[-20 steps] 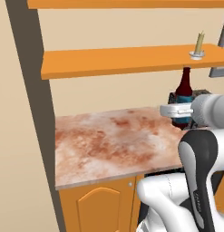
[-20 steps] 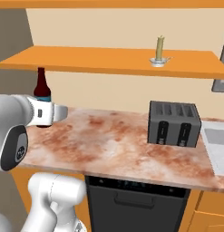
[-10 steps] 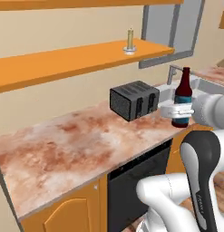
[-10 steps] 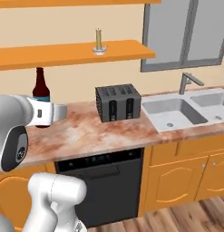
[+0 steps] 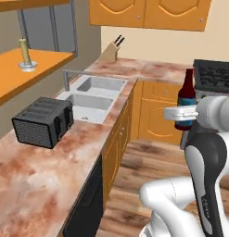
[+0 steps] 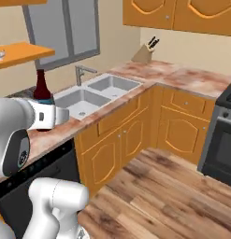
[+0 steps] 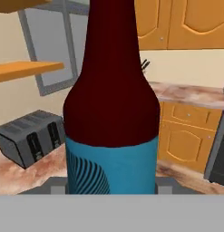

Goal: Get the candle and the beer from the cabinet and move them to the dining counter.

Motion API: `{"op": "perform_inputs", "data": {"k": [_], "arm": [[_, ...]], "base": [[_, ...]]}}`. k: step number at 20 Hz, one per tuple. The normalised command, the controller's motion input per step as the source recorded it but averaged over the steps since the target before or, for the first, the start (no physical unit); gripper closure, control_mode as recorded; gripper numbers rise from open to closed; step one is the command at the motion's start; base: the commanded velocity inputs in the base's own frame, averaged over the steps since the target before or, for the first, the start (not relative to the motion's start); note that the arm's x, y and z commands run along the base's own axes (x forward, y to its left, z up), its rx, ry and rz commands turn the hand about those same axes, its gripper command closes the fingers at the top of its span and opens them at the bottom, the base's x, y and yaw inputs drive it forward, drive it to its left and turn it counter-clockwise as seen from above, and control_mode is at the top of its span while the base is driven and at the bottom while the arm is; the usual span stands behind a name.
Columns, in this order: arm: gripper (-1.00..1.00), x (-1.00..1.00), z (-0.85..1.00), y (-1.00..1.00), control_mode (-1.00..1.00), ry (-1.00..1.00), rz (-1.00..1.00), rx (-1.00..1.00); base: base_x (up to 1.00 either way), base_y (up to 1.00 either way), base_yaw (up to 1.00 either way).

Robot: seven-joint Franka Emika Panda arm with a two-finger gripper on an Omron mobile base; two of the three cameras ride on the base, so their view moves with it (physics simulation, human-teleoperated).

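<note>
Dark red beer (image 7: 112, 104), narrow neck, blue striped label, upright.

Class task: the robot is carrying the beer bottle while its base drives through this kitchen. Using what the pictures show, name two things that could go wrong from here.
1. The gripper holds the beer low on its blue label, with the tall neck above; a sharp turn might tip or loosen it.
2. The bottle is carried upright over the wood floor, so a slip would likely break it.
3. The candle stands on the cabinet shelf; it may be forgotten.
</note>
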Motion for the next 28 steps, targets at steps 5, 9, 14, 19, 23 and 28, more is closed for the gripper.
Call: {"op": "perform_inputs", "data": {"k": [5,9,14,19,23,28], "arm": [[1.0,0.0,0.0,0.0,1.0,0.0,0.0,0.0],[1.0,0.0,0.0,0.0,1.0,0.0,0.0,0.0],[1.0,0.0,0.0,0.0,1.0,0.0,0.0,0.0],[1.0,0.0,0.0,0.0,1.0,0.0,0.0,0.0],[1.0,0.0,0.0,0.0,1.0,0.0,0.0,0.0],[1.0,0.0,0.0,0.0,1.0,0.0,0.0,0.0]], "base": [[0.0,0.05,-1.0],[0.02,0.07,-0.99],[0.1,0.12,-0.95],[0.14,0.11,-0.91],[0.15,0.08,-0.81],[0.19,0.08,-0.6]]}}
